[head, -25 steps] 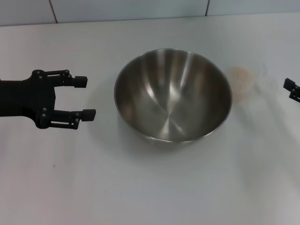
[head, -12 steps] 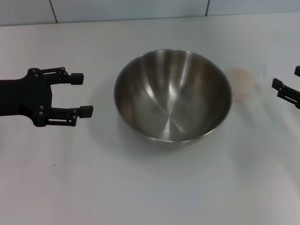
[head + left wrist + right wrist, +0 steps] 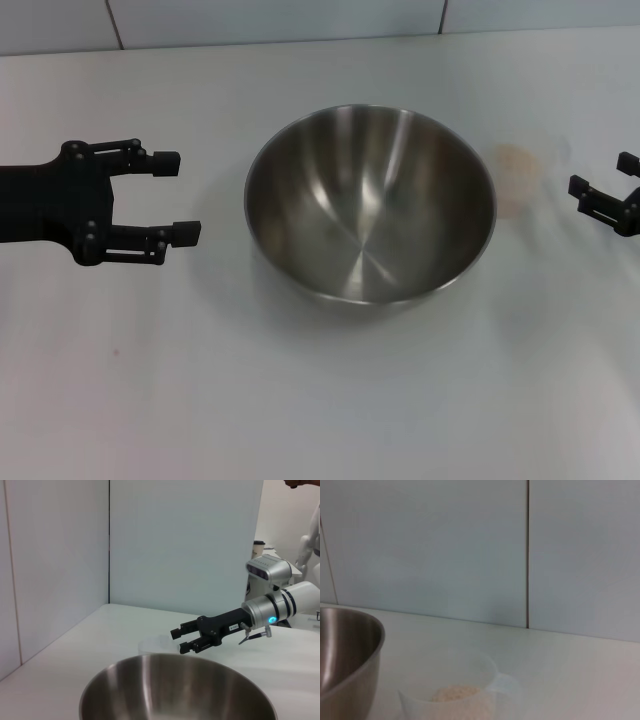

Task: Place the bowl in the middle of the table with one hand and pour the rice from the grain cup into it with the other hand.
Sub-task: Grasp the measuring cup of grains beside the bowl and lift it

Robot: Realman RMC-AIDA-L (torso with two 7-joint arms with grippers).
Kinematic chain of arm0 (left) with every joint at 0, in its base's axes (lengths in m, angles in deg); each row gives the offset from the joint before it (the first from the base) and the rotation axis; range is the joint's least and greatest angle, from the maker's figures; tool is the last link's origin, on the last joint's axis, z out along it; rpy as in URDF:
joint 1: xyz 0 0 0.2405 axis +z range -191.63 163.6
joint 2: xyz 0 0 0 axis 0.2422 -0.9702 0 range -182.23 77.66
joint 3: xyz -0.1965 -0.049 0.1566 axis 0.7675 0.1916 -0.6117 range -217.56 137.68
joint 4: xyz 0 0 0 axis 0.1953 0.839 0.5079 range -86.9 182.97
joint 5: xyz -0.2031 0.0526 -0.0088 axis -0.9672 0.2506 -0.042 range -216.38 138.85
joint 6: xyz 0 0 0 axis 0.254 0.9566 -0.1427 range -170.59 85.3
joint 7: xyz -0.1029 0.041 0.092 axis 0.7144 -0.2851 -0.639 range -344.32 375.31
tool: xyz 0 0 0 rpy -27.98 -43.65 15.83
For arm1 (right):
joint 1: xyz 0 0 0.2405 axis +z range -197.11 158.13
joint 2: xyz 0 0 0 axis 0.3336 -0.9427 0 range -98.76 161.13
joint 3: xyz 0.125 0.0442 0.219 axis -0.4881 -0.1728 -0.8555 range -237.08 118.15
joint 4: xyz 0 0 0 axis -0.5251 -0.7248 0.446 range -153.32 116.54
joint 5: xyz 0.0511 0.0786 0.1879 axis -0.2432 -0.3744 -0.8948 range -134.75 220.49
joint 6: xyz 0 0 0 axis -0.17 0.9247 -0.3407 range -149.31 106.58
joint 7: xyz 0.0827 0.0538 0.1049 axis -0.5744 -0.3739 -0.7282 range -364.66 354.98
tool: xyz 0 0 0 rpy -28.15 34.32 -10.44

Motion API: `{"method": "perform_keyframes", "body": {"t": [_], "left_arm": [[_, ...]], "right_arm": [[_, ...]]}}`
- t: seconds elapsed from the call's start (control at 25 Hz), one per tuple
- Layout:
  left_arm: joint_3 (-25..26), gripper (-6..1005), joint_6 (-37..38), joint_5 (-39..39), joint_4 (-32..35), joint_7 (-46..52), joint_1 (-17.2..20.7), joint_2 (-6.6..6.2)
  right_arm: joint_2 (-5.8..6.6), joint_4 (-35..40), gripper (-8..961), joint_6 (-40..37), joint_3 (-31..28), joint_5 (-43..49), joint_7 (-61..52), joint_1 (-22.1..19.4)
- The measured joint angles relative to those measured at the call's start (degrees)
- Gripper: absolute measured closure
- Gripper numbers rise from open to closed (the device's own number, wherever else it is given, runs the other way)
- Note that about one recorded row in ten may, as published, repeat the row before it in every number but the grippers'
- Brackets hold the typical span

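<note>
two hands unclenched: left hand point(image 3: 172, 195) beside bowl point(image 3: 370, 205), right hand point(image 3: 600, 192) near grain cup point(image 3: 520, 175).

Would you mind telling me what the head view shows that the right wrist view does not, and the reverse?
Only the head view shows both grippers: the left gripper open beside the bowl, and the right gripper open, just short of the grain cup. Only the right wrist view shows the cup's clear wall and spout from the side, with the rice heaped low inside. Both show the bowl and the cup standing side by side on the white table.
</note>
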Motion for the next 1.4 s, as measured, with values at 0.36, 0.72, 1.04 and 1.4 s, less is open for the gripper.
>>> {"method": "perform_keyframes", "body": {"t": [0.36,0.72,1.04,1.4], "left_arm": [[0.00,157,-0.23,0.13,0.08,-0.04,-0.10,-0.08],[-0.01,157,-0.37,0.17,0.09,-0.13,-0.10,-0.10],[0.00,157,-0.49,0.17,0.18,-0.51,-0.10,-0.34],[-0.09,157,-1.21,0.17,0.25,-1.24,-0.16,-0.53]], "right_arm": [[-0.06,-1.24,169,1.35,-0.01,0.00,0.88,1.95],[-0.07,-1.71,169,3.42,-0.43,-0.38,0.91,3.36],[-0.07,-3.01,168,4.82,-0.51,-0.47,1.01,5.19],[-0.07,-3.05,168,6.07,-0.63,-0.72,1.01,6.32]]}}
